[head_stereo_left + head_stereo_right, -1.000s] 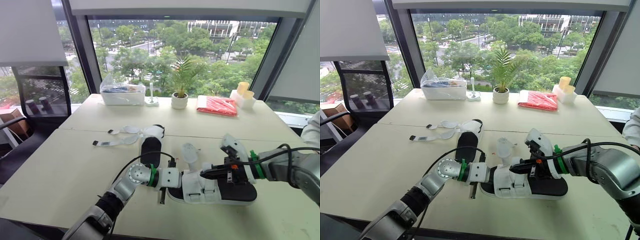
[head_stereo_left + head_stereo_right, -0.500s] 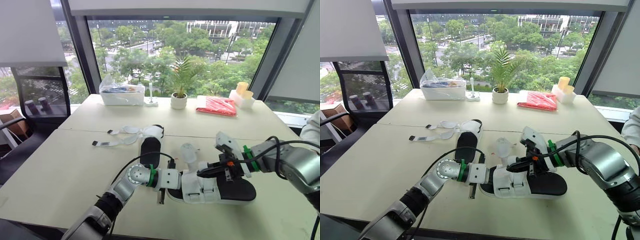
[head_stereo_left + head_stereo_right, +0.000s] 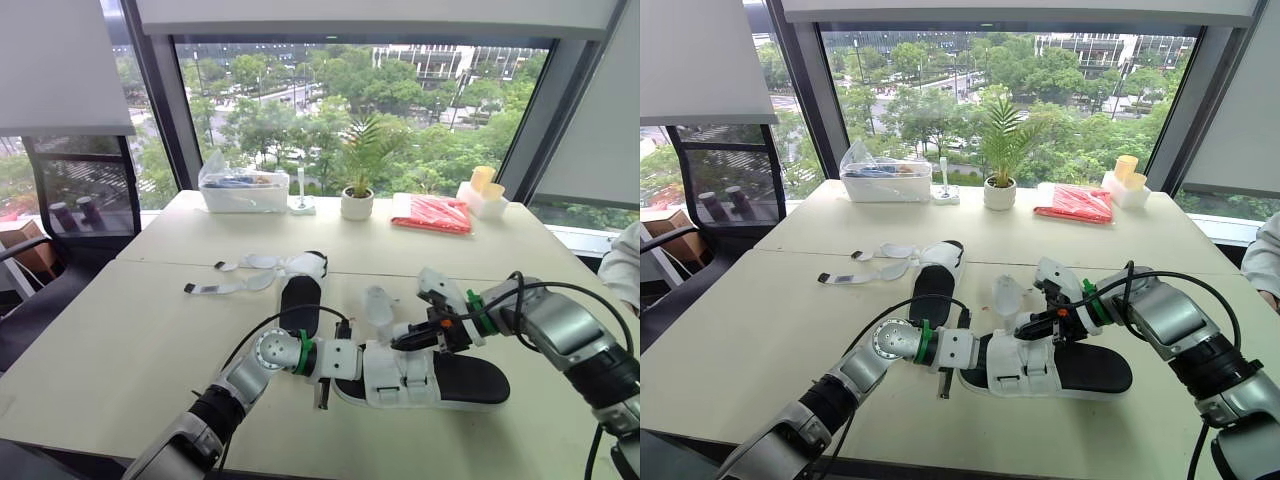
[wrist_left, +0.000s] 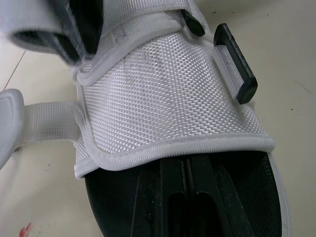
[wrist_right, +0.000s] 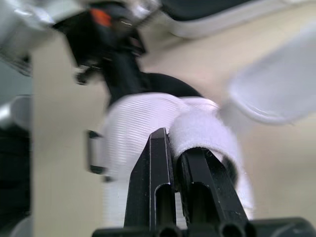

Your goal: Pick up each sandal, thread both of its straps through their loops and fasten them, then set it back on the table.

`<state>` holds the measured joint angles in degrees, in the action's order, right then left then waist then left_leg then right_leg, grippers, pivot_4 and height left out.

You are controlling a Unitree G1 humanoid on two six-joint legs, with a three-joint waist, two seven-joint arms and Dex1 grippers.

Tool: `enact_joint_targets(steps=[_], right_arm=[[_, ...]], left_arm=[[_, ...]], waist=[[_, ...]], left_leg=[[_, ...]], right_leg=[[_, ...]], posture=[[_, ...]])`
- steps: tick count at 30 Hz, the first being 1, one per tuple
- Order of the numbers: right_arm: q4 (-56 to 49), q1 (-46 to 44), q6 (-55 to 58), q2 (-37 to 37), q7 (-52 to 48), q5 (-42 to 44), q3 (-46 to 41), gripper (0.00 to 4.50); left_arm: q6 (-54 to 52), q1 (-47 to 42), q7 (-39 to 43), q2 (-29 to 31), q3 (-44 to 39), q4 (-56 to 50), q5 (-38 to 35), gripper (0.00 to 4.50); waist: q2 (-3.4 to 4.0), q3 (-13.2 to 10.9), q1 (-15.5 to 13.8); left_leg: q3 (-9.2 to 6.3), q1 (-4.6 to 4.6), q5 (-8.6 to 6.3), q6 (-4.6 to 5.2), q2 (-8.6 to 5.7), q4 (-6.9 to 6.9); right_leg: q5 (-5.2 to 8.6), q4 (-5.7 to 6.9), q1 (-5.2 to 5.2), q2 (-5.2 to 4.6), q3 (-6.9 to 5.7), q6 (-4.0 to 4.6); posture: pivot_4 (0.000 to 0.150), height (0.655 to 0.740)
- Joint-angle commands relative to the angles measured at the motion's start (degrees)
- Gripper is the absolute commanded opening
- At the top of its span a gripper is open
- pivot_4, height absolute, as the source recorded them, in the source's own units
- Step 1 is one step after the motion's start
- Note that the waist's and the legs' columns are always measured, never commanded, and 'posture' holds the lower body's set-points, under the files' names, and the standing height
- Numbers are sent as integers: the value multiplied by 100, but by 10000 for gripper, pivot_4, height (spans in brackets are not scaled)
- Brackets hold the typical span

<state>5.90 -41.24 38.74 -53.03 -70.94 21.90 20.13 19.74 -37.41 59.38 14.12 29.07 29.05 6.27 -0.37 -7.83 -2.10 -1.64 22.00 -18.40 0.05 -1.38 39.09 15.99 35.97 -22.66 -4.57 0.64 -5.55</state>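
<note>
White mesh sandal (image 3: 400, 372) with a black footbed lies flat on the beige table (image 3: 120, 350), near its front edge. At the toe end the left gripper (image 3: 343, 362) reaches into the opening under the mesh band; whether its jaws hold anything cannot be told. Over the sandal's middle the right gripper (image 3: 400, 342) hovers, jaws almost together, pinching a looped white fabric strap (image 5: 202, 131). Behind, a second black-and-white sandal (image 3: 298, 290) lies with straps undone

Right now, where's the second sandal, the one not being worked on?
Head views: the second sandal lies left of centre on the table, just beyond the left gripper and the near sandal, its straps splayed out to the robot's left.
</note>
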Motion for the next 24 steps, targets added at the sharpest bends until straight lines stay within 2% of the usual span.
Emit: enact_joint_targets(steps=[1,4,6,7,9,13,17,24], right_arm=[[648,-106,-311,-38,98,-631,-1,15097],[925,-166,-445,68,83,-852,-49,29352],[1061,-209,-549,143,133,-990,-96,40386],[1146,-255,-605,183,176,-1066,-124,44346],[1283,-351,-672,243,210,-1149,-212,44346],[1635,-791,-55,352,274,-1066,-508,44346],[1816,-1037,1330,359,194,-1004,-447,44346],[2013,-1069,2773,676,422,-652,-800,44346]], left_arm=[[-290,444,153,278,566,705,726,0],[-295,445,142,285,567,689,715,0],[-296,441,133,283,568,691,710,0],[-298,440,132,282,568,690,705,0],[-301,434,128,275,570,697,701,0],[-296,406,123,263,568,733,694,0],[-281,370,112,244,561,785,689,0],[-276,321,98,185,547,837,658,0]], waist=[[-2,7,-8],[13,23,0],[18,28,3],[19,29,1],[19,31,4],[24,31,0],[26,33,-2],[32,35,-2]], left_leg=[[0,0,0,0,0,0],[1,0,-1,-1,0,-7],[1,-1,-1,-1,0,-7],[1,-2,-1,-1,0,-8],[1,-4,-1,-1,0,-9],[1,-2,-1,-1,0,-9],[1,-1,-1,-1,0,-11],[1,5,-1,-2,0,-13]], right_leg=[[0,0,0,0,0,0],[0,-3,-1,0,0,1],[0,-2,-1,0,0,1],[0,-1,-1,0,0,1],[1,-2,0,0,0,1],[1,-2,-1,0,0,1],[1,-2,-3,-1,0,2],[1,-2,-8,-4,0,3]], posture=[[1500,7374],[1500,7374],[1500,7374],[1500,7374],[1500,7374],[1500,7374],[1500,7374],[1500,7374]])
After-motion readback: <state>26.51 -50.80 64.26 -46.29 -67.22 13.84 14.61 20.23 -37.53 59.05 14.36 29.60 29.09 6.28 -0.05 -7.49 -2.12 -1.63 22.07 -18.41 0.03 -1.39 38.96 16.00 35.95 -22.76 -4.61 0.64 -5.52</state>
